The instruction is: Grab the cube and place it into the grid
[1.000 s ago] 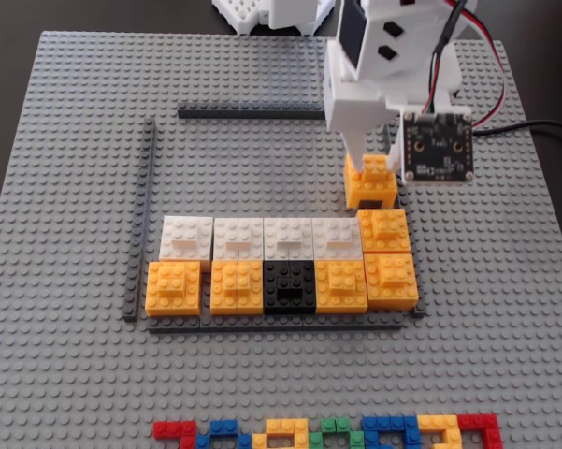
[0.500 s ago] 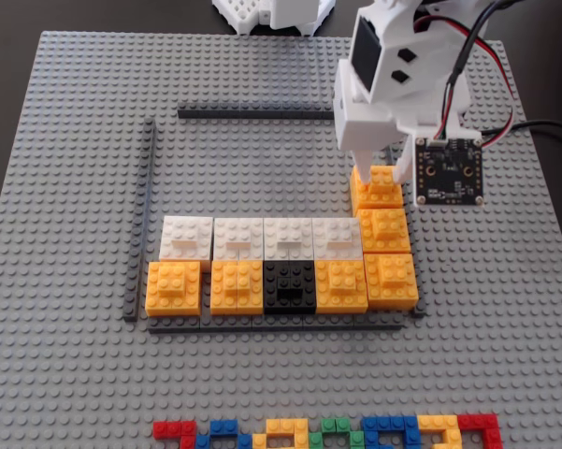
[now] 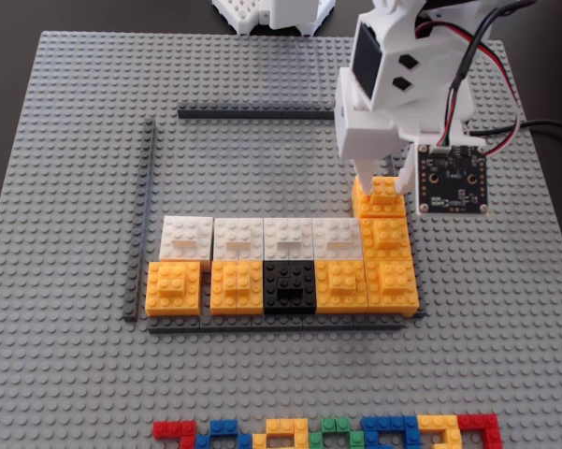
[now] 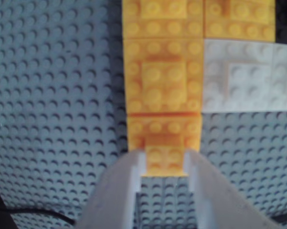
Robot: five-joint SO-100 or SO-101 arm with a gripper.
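Gripper (image 4: pixel 165 160) clamped on the raised studded plate of the orange-yellow cube (image 4: pixel 164 138); the wrist view shows both fingers (image 4: pixel 125 183) pressed against the plate's sides, a contact the fixed view hides behind the white arm. Fixed view alone gives placement: cube (image 3: pixel 378 195) sits on the grey baseplate (image 3: pixel 65 168) inside the dark grey grid (image 3: pixel 252 112), topping the right-hand orange column, above white cubes (image 3: pixel 187 237) and a black cube (image 3: pixel 289 284).
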